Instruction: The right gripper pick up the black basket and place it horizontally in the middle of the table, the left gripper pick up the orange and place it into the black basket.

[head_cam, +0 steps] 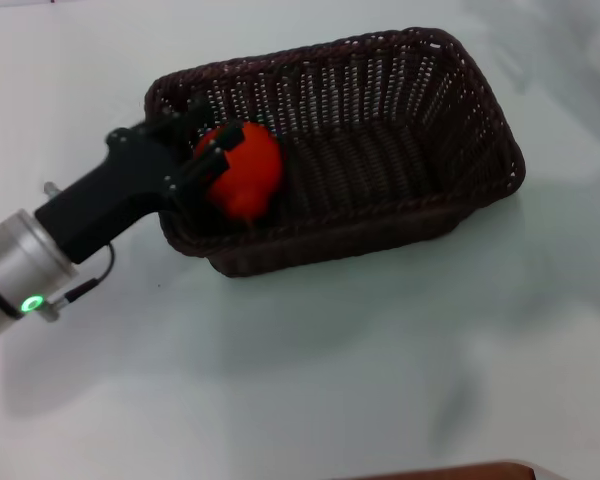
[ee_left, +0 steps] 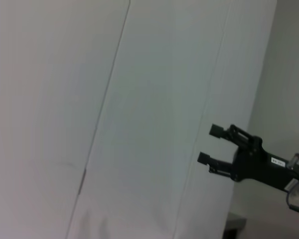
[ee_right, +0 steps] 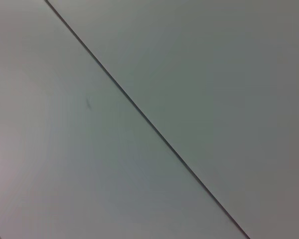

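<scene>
Head view: dark brown-black woven wicker basket (head_cam: 380, 150) lying flat on plain white glossy table (head_cam: 330, 360), long side running across. Black two-fingered left gripper (head_cam: 220, 172) with grey wrist reaching over the basket's left end, fingers (head_cam: 217, 148) opening beside bright orange-red round orange (head_cam: 248, 172), fruit inside the basket at that end, low by the near wall; contact with the floor not clear.

Left wrist view: slim black right gripper (ee_left: 208, 145) with small white label seen far off against pale panels, fingers spread apart, holding nothing.

Right wrist view: only pale flat panels crossed by a thin dark seam.
</scene>
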Robot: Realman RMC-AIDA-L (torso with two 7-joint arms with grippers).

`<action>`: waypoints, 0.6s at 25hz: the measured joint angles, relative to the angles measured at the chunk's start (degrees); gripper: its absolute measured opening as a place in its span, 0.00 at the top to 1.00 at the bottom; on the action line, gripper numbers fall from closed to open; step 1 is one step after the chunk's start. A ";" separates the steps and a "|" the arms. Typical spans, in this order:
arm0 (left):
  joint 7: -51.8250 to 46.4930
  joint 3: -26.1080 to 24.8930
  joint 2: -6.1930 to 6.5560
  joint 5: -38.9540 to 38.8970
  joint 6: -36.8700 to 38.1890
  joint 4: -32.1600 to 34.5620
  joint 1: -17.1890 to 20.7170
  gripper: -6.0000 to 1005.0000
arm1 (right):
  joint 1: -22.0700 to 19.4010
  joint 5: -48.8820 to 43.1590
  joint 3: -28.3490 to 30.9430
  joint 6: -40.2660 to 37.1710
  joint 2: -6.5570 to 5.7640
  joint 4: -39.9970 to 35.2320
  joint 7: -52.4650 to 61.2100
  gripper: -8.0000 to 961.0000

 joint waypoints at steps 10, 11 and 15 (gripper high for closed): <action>2.96 -18.51 -0.44 -3.53 -12.37 -0.85 5.39 0.33 | -0.08 0.24 -0.02 0.49 0.15 -0.46 -3.17 0.04; 3.37 -20.84 -0.45 -4.20 -13.44 -0.01 5.58 0.30 | -0.15 0.57 -0.02 0.51 0.20 -0.48 -4.47 0.04; 4.16 -31.33 -0.44 -7.03 -16.84 3.25 6.96 0.17 | -0.74 4.48 0.06 0.41 0.93 -0.20 -13.31 0.04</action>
